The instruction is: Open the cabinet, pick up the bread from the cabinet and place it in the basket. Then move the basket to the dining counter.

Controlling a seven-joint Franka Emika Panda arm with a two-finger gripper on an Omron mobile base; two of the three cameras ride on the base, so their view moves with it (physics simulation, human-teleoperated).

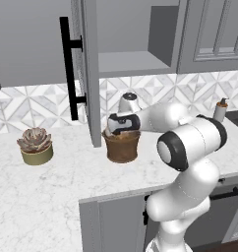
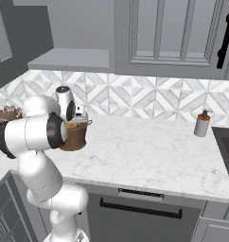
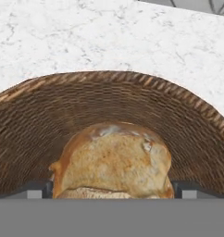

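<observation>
Brown woven basket, tapered and upright, stands on the marble counter just right of the open cabinet door. Golden-brown bread sits inside the basket, against its woven inner wall. Grey cabinet above the basket: door swung open, black bar handle facing left, shelf bare.

I am working in a home kitchen, as shown by the white marble counter with its diamond-tiled backsplash, the grey wall cabinet above with its door open, a soap dispenser by the sink at the right, and a potted succulent at the left.
</observation>
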